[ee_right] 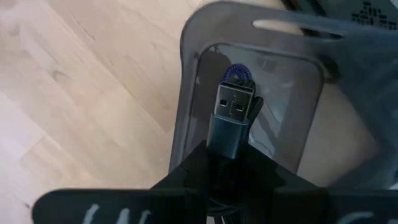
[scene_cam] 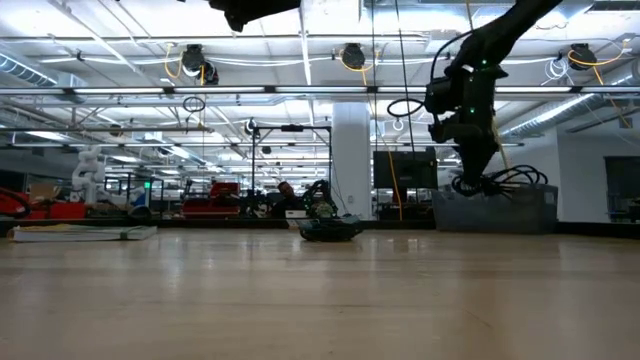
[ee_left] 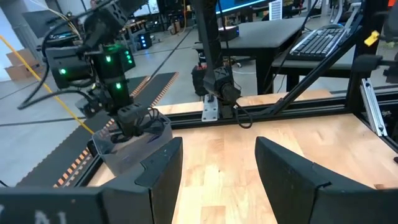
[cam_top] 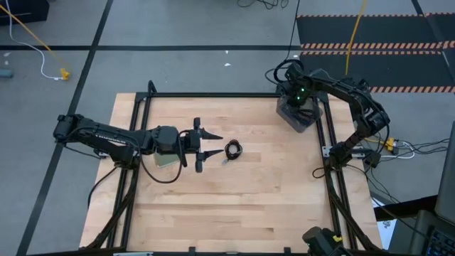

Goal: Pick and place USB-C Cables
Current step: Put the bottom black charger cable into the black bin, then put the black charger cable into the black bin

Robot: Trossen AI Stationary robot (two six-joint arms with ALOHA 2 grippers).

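One black USB-C cable bundle lies on the wooden table near its middle, also seen in the low view. My left gripper hovers open just left of it, above the table; its fingers frame bare wood. My right gripper hangs over the grey bin at the far right corner, shut on another black cable. A blue-purple cable lies inside the bin. My right gripper pinches the black cable between its two fingers from above, pointing down into the bin. The cable's grey metal plug sticks out past the fingertips. Black loops hang beside the fingers, just above the bin's rim, clear of the table.
Black frame rails border the table. A flat pale pad lies under my left wrist. A long yellow cord runs over the floor beyond the far edge. Open wood stretches toward the near edge.
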